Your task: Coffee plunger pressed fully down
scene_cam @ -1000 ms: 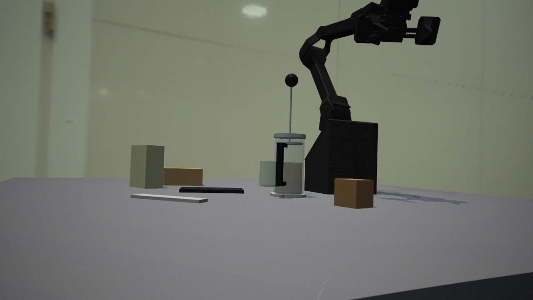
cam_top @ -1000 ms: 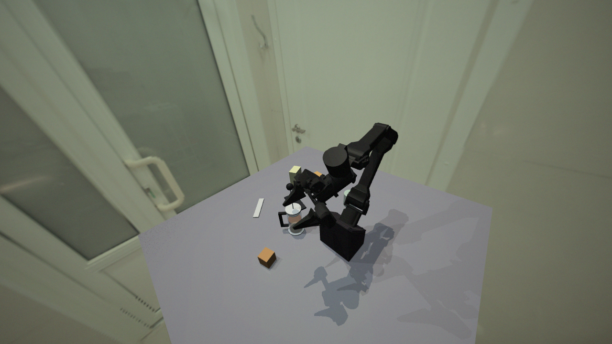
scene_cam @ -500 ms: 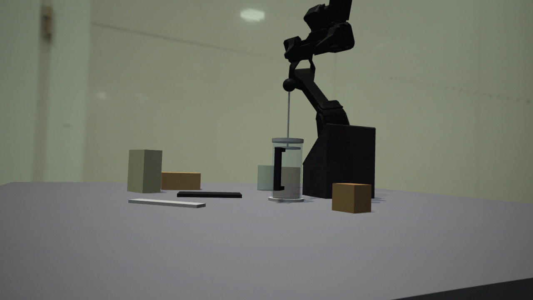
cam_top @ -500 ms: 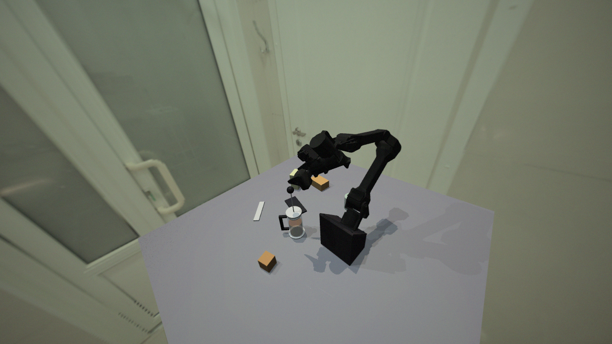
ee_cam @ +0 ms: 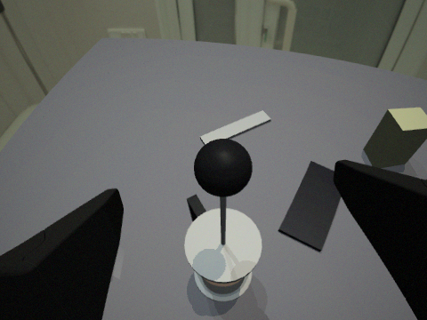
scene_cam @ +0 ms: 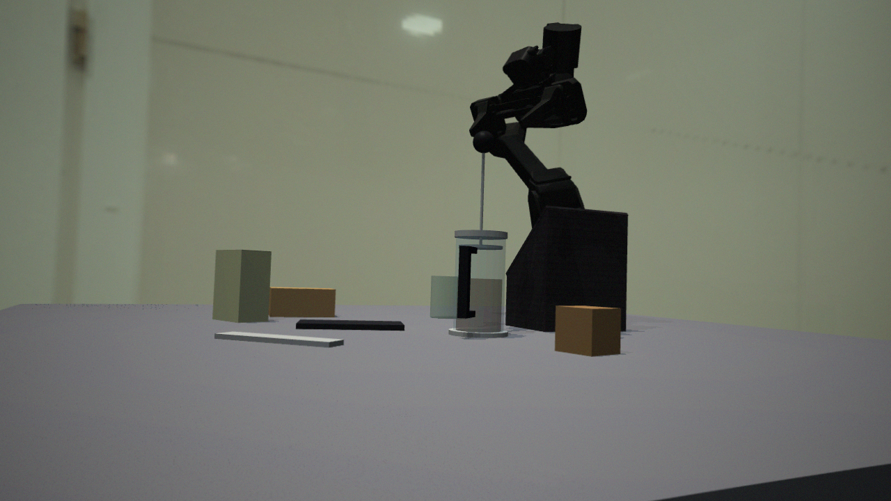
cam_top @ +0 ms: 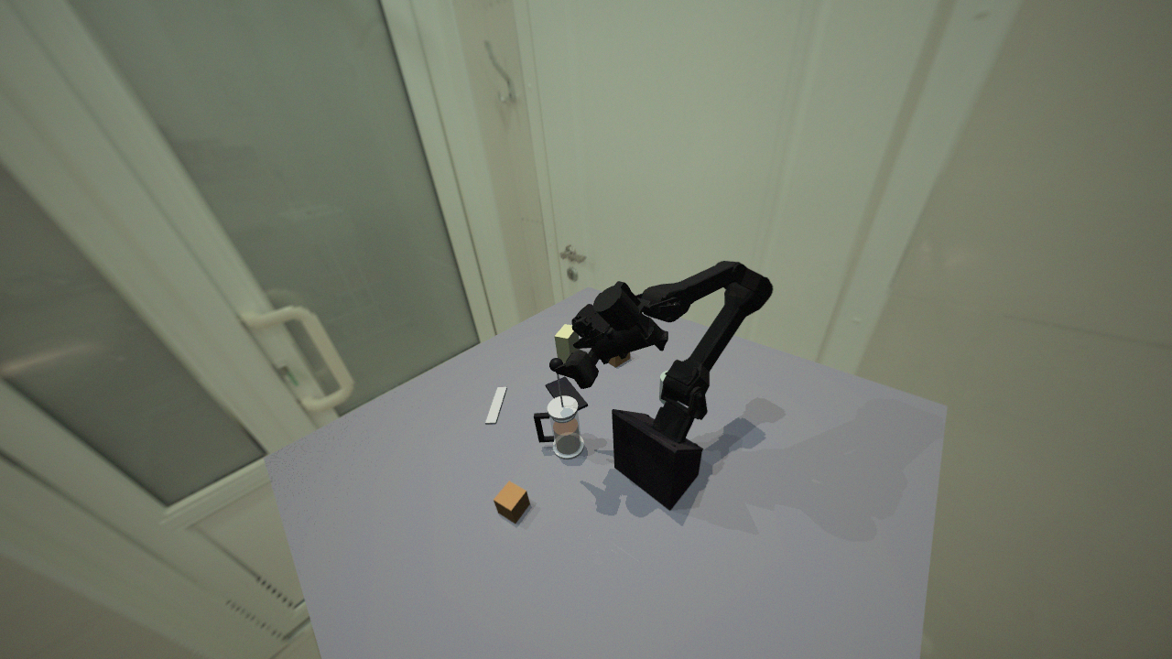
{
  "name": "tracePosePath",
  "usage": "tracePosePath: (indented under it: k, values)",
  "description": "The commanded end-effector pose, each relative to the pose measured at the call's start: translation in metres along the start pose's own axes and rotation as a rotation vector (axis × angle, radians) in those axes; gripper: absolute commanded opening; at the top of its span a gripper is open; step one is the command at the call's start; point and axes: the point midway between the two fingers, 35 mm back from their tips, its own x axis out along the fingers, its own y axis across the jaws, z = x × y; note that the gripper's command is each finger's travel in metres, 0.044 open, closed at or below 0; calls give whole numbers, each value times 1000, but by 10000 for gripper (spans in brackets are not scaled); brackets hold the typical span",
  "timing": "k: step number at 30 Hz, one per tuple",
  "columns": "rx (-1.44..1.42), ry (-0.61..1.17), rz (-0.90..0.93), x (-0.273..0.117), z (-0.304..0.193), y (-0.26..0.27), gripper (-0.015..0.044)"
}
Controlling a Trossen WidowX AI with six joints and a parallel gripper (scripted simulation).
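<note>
The coffee press (cam_top: 565,430) (scene_cam: 489,268) (ee_cam: 202,240) stands upright on the table, a clear jar with a white lid and a black side handle. Its plunger is raised: the round black knob (cam_top: 555,363) (scene_cam: 483,142) (ee_cam: 222,167) stands high above the lid on a thin rod, and the filter disc (scene_cam: 492,247) is just under the lid. My gripper (ee_cam: 231,185) is open, with one finger on each side of the knob in the wrist view and a gap to both. In the exterior view the fingers are close behind and above the knob; their exact distance from it is hard to tell.
A white strip (cam_top: 496,405) (scene_cam: 278,339) (ee_cam: 240,126) and black slab (scene_cam: 350,325) (ee_cam: 311,206) lie near the press. A pale green box (scene_cam: 241,285) (ee_cam: 396,138), brown box (scene_cam: 302,302), mint cylinder (scene_cam: 443,296) and orange block (cam_top: 512,502) (scene_cam: 585,330) also stand around.
</note>
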Motion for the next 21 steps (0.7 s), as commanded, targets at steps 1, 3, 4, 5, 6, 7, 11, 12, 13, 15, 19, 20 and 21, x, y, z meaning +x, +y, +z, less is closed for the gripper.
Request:
tracePosePath:
  k: [1,3,4,5,6,7,11,12,13,15,19,20,21]
  values:
    - [-2,4,4,6,-3,1,440]
    - [-2,4,4,9,-3,1,440]
    - [-2,5,4,11,-3,1,440]
    - [-2,5,4,13,-3,1,440]
    - [-2,5,4,14,-3,1,440]
    - [-2,5,4,16,-3,1,440]
    - [-1,4,4,22,-3,1,440]
    - [-1,4,4,24,-3,1,440]
    - [-1,4,4,26,-3,1,440]
    - [-1,3,3,29,-3,1,440]
    - [-1,1,1,35,-3,0,440]
    - [-1,1,1,37,-3,0,440]
    - [-1,0,0,38,-3,-1,440]
